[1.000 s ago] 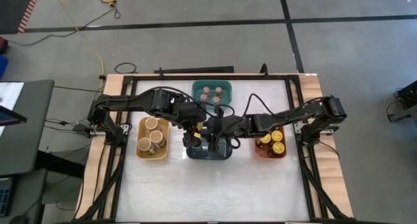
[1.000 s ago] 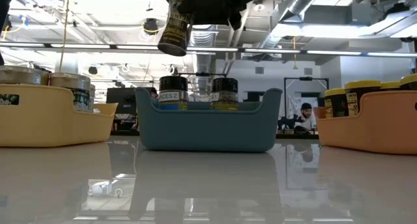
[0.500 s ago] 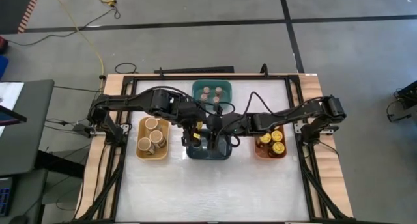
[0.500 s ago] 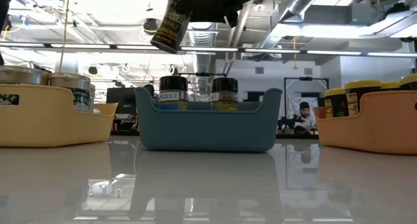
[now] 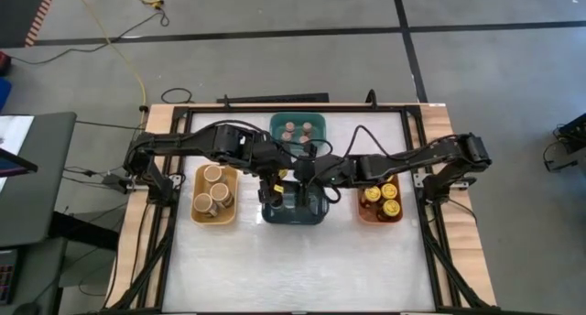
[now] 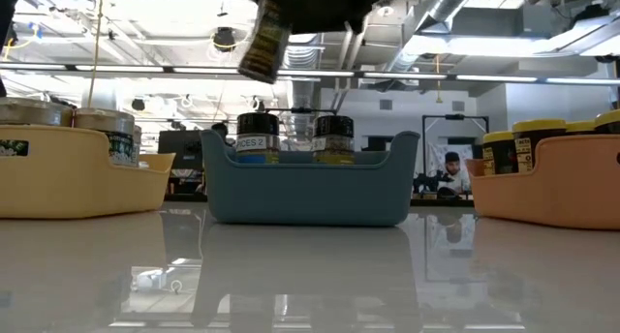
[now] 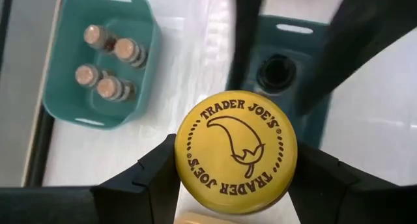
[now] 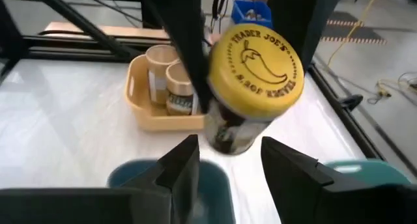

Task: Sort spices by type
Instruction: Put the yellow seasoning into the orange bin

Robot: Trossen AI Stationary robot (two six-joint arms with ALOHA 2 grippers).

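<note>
Yellow-lidded jar (image 7: 236,156) now clamped in left fingers (image 7: 156,178), right fingers (image 8: 176,165) part open, still close beside it.

Yellow chili-printed jar lid (image 7: 236,156); teal bin (image 7: 104,58), perhaps brown-topped jars (image 7: 107,61).

The yellow lid (image 7: 236,157) of the jar clamped in the left claw (image 7: 234,185) reads "TRADER JOE'S" twice around its rim, once over and once under a drawn chili pepper. The right wrist view shows the same words and pepper on that lid (image 8: 256,62). In the low view, a jar label (image 6: 252,143) inside the blue bin (image 6: 308,197) seems to end in "CES 2", though it is partly hidden.
</note>
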